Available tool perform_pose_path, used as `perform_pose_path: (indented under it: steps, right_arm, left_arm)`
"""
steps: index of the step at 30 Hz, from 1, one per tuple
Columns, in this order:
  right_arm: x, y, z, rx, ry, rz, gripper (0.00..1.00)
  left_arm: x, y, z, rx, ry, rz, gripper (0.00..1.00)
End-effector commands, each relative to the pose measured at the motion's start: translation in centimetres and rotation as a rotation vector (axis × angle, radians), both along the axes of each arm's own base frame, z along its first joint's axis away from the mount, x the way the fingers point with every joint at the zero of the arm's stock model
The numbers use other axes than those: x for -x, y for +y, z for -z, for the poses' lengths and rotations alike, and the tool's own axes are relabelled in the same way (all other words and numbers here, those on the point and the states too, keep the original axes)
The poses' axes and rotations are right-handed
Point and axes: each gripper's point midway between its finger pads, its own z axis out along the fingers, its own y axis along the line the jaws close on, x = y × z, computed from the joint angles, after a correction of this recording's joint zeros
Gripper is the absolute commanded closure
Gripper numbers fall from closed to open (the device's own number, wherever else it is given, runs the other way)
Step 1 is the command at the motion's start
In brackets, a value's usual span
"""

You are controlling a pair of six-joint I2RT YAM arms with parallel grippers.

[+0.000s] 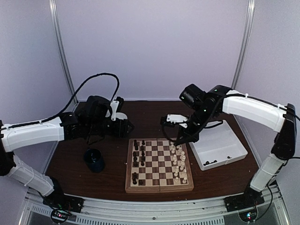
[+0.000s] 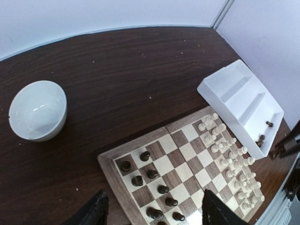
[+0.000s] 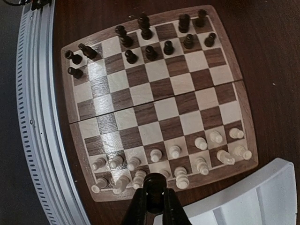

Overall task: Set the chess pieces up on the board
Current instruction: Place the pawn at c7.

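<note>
The checkered board [image 1: 158, 164] lies in the middle of the table. Dark pieces [image 1: 136, 158] stand along its left side and cream pieces [image 1: 179, 161] fill its right side. My right gripper [image 1: 177, 140] hovers over the board's far right corner; in the right wrist view it [image 3: 154, 186] is shut on a dark piece [image 3: 154, 182], above the cream rows [image 3: 176, 161] near the board's edge. My left gripper [image 1: 123, 125] hangs open and empty beyond the board's far left corner; its fingers [image 2: 95, 209] frame the dark pieces [image 2: 157, 185] from above.
A white three-compartment tray [image 1: 220, 146] sits right of the board with a few dark pieces [image 1: 209, 162] in it. A dark blue cup [image 1: 94, 160] stands left of the board. A white bowl [image 2: 37, 110] sits at the back left.
</note>
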Motion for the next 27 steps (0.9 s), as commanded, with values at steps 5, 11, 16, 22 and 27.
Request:
perform_pose_path:
  steps: [5,11,16,22,27]
  right_arm:
    - [4.8,8.7,1.2,0.056,0.032,-0.247,0.91]
    - [5.9,12.3,4.3,0.166,0.035,-0.309,0.91]
    - [6.2,13.8,5.9,0.213,0.016,-0.331,0.91]
    - [5.7,14.6,7.2,0.252,-0.003,-0.329,0.90]
    - [5.5,15.0,8.3,0.276,-0.001,-0.319,0.90]
  left_arm:
    - [0.1,4.7,-1.2,0.002,-0.040,-0.152,0.31]
    - [0.5,7.6,-2.2,-0.010,-0.087,-0.240,0.29]
    - [1.0,9.3,-2.8,-0.018,-0.110,-0.278,0.29]
    - [1.4,10.4,-2.8,-0.018,-0.117,-0.298,0.29]
    - [1.5,10.5,-2.7,-0.020,-0.118,-0.300,0.28]
